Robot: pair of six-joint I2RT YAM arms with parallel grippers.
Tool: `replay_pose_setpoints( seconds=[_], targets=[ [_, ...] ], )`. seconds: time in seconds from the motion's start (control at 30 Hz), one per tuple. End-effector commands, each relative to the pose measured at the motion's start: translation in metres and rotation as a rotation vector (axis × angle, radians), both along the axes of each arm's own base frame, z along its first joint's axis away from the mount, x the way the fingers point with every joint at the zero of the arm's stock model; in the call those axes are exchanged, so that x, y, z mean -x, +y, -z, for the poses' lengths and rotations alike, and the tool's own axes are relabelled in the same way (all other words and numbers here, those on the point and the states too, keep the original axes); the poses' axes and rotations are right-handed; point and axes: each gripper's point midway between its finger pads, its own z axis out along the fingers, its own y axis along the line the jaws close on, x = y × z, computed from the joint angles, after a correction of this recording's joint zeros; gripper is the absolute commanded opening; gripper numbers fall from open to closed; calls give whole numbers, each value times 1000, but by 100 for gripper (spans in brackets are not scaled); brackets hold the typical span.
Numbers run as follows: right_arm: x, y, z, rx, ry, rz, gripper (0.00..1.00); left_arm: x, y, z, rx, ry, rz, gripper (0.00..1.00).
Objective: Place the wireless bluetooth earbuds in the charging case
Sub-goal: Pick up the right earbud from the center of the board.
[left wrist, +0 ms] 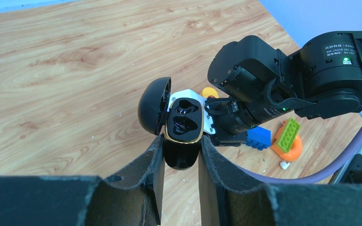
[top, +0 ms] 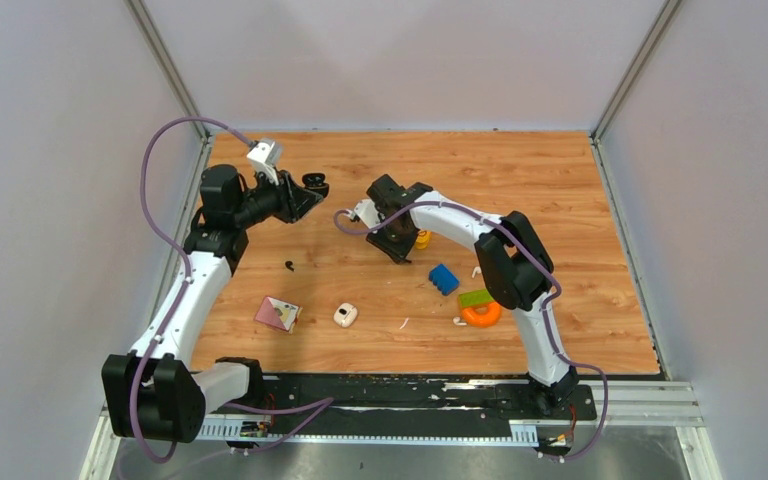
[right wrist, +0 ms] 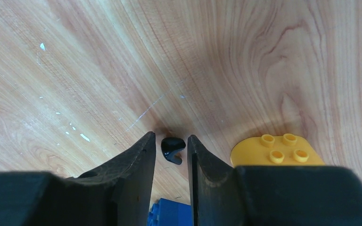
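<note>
Right fingers (right wrist: pixel 134 176) stand narrowly parted astride black earbud (right wrist: pixel 172 149); left fingers (left wrist: pixel 143 176) clamp open black case (left wrist: pixel 184 121).

Wood tabletop (top: pixel 560 170) (pale grey walls (top: pixel 50 200)).

overhead view covers the table (top: pixel 560 180); wrist views sit close (both catch the blue brick (left wrist: pixel 258 137)).

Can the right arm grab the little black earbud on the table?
Probably yes: the right gripper straddles the black earbud with nothing between, and the yellow brick lies off to the side.
</note>
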Motion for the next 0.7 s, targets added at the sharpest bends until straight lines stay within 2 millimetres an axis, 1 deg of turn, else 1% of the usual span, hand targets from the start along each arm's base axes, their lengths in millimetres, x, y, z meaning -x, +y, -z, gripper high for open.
replay_pose_setpoints(
  seconds=[0.0,0.23,0.4,0.47,0.57,0.67],
  targets=[
    [-3,-3,6,3,-2,2,31,2,2,-16,18,-52,-4,0],
    [-2,-8,12,13,10,4,30,2,2,-15,20,-48,-5,0],
    [-5,-7,16,8,17,-8,28,-1,1,-19,26,-66,-5,0],
    [-5,-5,17,2,25,-17,25,-1,1,-19,27,-65,-5,0],
    [-5,0,6,-22,25,-34,20,-1,1,-19,27,-63,-2,0],
    [3,6,-18,-93,67,-53,16,-2,1,-16,20,-58,-2,0]
  ],
)
